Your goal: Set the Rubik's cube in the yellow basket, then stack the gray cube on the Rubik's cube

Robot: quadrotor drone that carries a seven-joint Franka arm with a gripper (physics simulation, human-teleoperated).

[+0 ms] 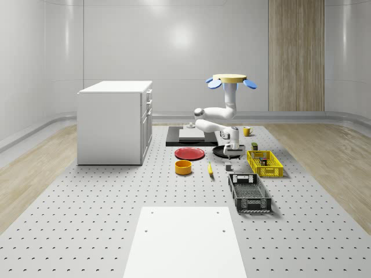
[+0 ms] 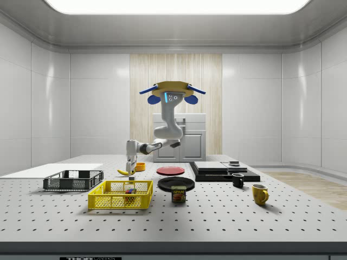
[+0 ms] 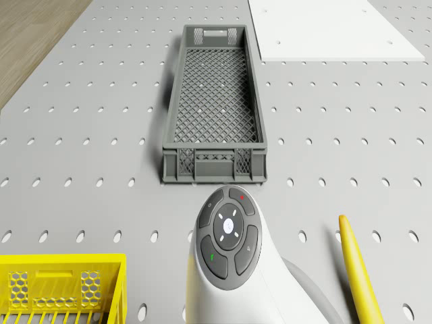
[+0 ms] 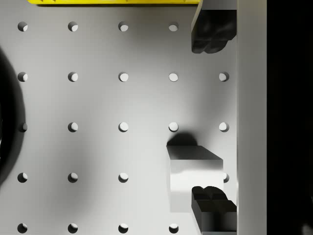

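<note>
Wrist view: the gray cube [image 4: 194,182] rests on the counter [image 4: 122,103], under the jaws [image 4: 213,120], which stand apart and empty. It is probably rigid and smooth-sided; grip two opposite flat faces. The gripper [image 1: 233,80] hovers above the counter, near the yellow basket [image 1: 265,164] holding the Rubik's cube [image 2: 129,190].

We see perforated table [image 1: 87,220] carrying yellow basket [image 1: 265,164], gray crate [image 1: 249,193], red plate [image 1: 189,153], orange bowl [image 1: 183,167], banana [image 1: 210,169], gray cube [image 1: 228,167].

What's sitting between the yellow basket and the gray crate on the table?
Nothing: in the whole-scene view, bare pegboard table separates the yellow basket from the gray crate.
</note>
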